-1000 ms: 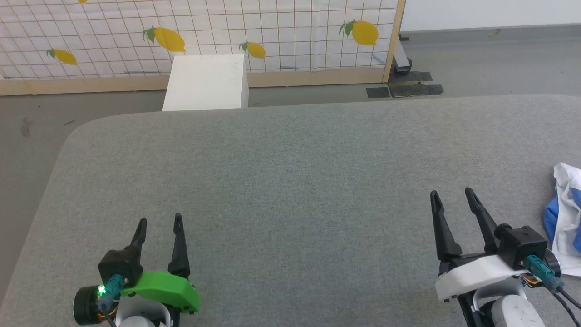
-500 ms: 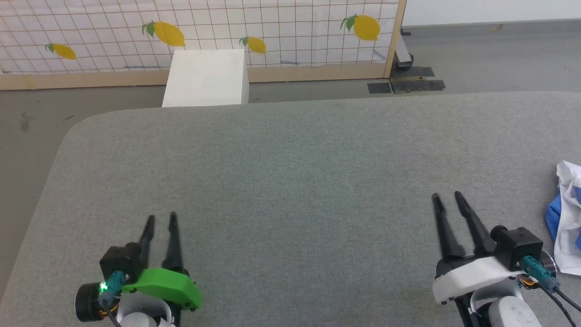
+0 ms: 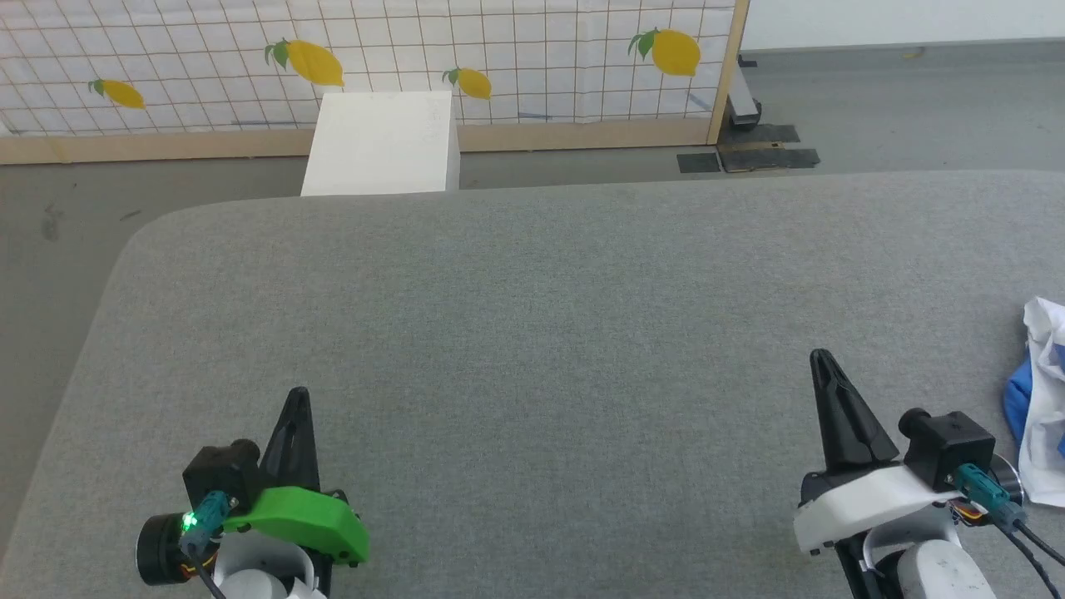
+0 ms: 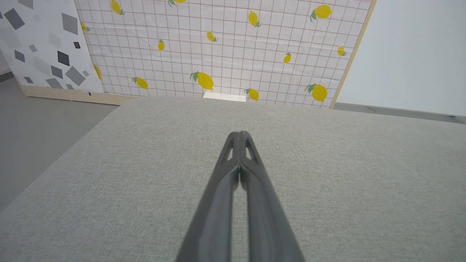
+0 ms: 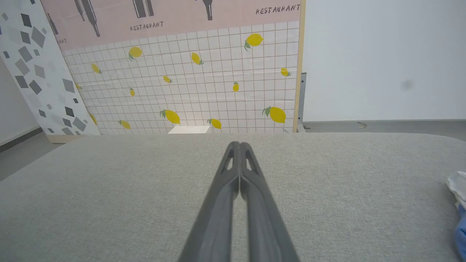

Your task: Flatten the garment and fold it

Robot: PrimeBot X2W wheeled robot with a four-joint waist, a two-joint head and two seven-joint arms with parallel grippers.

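Since nothing's been grabbed yet, this looks like the very start. Over on the left, the left gripper [image 3: 297, 398] has its fingers pinched fully together on nothing, low over the gray table [image 3: 532, 316]. Same deal with the right gripper [image 3: 822, 359]: tips touching, empty. The garment [image 3: 1044, 449] sits bunched up at the table's far right edge, near the right gripper, partly cut off. I'd say the right one should spread its fingers first, then reach over and pinch one outer edge, so it drags to the middle where there's room to flatten it.
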